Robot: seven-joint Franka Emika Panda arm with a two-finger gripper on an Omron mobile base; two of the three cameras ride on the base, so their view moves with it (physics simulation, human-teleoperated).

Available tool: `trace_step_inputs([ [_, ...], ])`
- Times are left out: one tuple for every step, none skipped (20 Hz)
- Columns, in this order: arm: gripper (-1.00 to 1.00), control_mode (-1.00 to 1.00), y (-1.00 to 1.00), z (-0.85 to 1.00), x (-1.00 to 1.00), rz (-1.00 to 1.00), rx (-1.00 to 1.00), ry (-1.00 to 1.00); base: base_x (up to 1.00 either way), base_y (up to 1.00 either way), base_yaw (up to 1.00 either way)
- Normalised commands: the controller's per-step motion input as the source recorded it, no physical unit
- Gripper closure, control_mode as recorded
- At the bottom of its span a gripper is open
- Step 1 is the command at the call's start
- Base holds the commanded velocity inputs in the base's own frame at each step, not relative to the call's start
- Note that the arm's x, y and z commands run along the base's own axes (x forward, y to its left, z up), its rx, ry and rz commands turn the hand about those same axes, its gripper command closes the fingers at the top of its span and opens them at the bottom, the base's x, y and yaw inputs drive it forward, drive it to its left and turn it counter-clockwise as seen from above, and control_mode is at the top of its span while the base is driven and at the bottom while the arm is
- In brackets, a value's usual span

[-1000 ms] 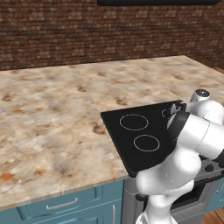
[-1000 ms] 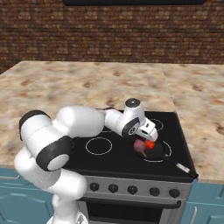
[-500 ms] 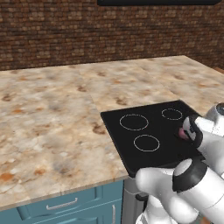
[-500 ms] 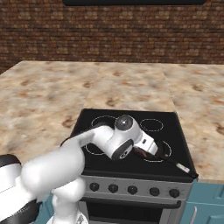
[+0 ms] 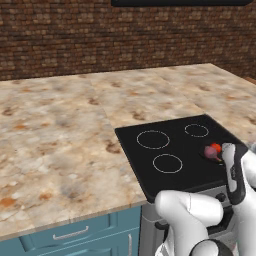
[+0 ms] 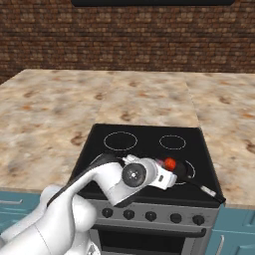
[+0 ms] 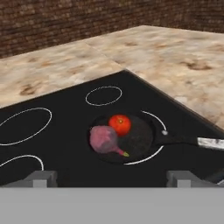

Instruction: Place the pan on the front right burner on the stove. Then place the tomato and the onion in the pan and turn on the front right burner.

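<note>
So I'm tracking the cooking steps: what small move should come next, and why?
Probably lower the open gripper toward the stove's front knobs. The tomato and onion already lie in the pan on the big ring, so only turning the burner on seems left.

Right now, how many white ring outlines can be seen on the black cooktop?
4. Back left, back right, front left partly out of the hand view, and the largest, the front right burner, mostly covered by the pan.
</note>
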Motion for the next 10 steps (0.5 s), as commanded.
trace_step_inputs([
  [-1.00, -1.00, 0.00, 0.34, -0.49, 0.20, 0.00, -0.22, 0.00, 0.00, 0.00],
  [-1.00, -1.00, 0.00, 0.26, -0.53, 0.19, 0.00, -0.21, 0.00, 0.00, 0.00],
  [-1.00, -1.00, 0.00, 0.16, -0.53, 0.19, 0.00, -0.20, 0.00, 0.00, 0.00],
  [-1.00, -1.00, 0.00, 0.08, -0.55, 0.18, 0.00, -0.20, 0.00, 0.00, 0.00],
  [-1.00, -1.00, 0.00, 0.03, -0.57, 0.17, 0.00, -0.20, 0.00, 0.00, 0.00],
  [-1.00, -1.00, 0.00, 0.00, -0.54, 0.16, -0.01, -0.21, 0.00, 0.00, 0.00],
  [-1.00, -1.00, 0.00, 0.00, -0.53, 0.13, -0.03, -0.23, 0.00, 0.00, 0.00],
  [-1.00, -1.00, 0.00, 0.00, -0.49, 0.13, -0.04, -0.24, 0.00, 0.00, 0.00],
  [-1.00, -1.00, 0.00, 0.00, -0.46, 0.12, -0.05, -0.26, 0.00, 0.00, 0.00],
  [-1.00, -1.00, 0.00, 0.00, -0.46, 0.11, -0.06, -0.27, 0.00, 0.00, 0.00],
])
